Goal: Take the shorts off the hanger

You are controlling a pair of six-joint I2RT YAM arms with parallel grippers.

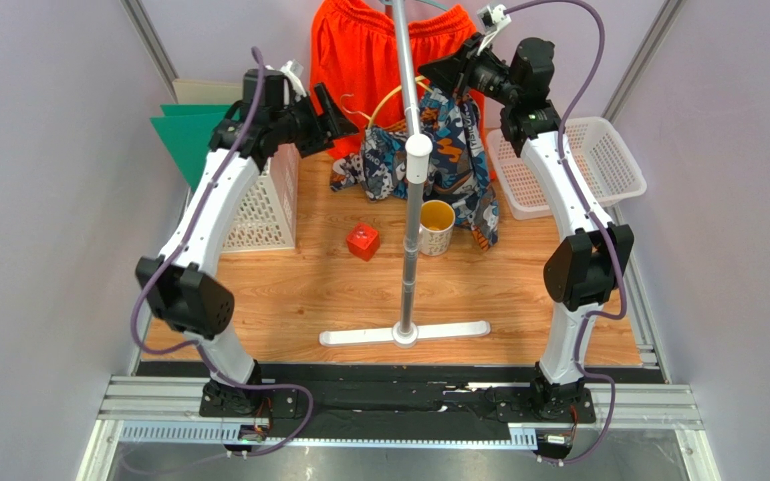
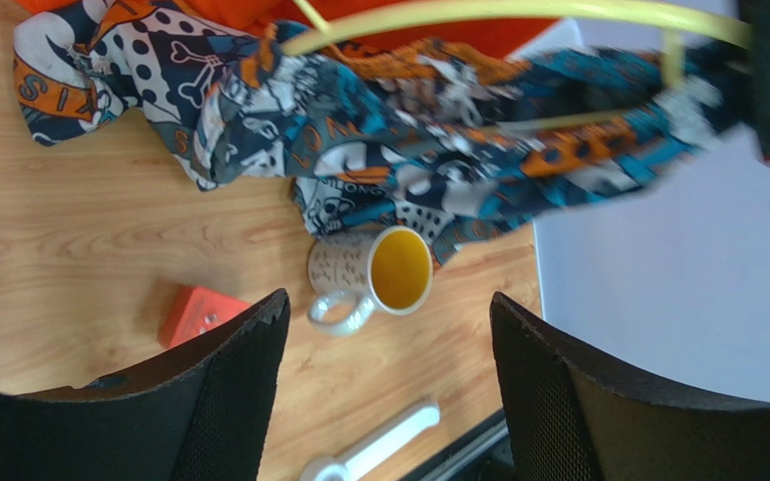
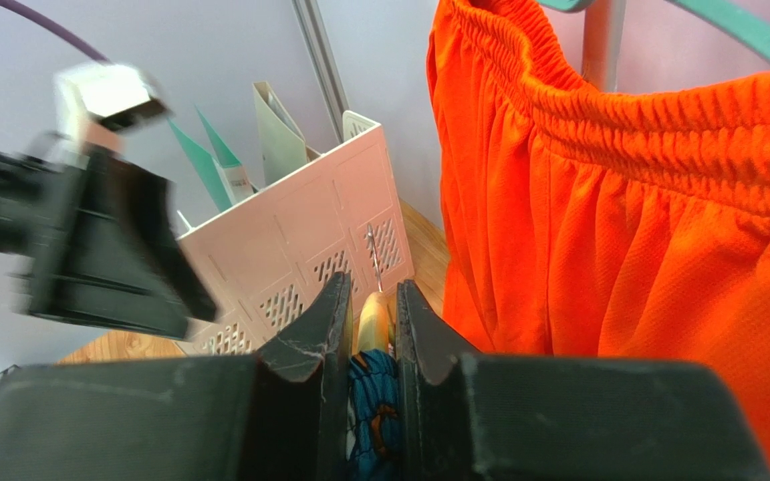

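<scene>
The printed shorts hang crumpled over a yellow hanger beside the rack pole. In the left wrist view the printed shorts sag under the hanger. My right gripper is up at the hanger's right end. The right wrist view shows that gripper shut on the hanger, with printed cloth pinched in too. My left gripper hovers left of the printed shorts, open and holding nothing. The orange shorts hang behind on the rack.
Under the shorts a mug and a red cube sit on the wooden table. A white basket with green folders stands on the left. Another white basket is on the right. The rack's white foot lies near the front.
</scene>
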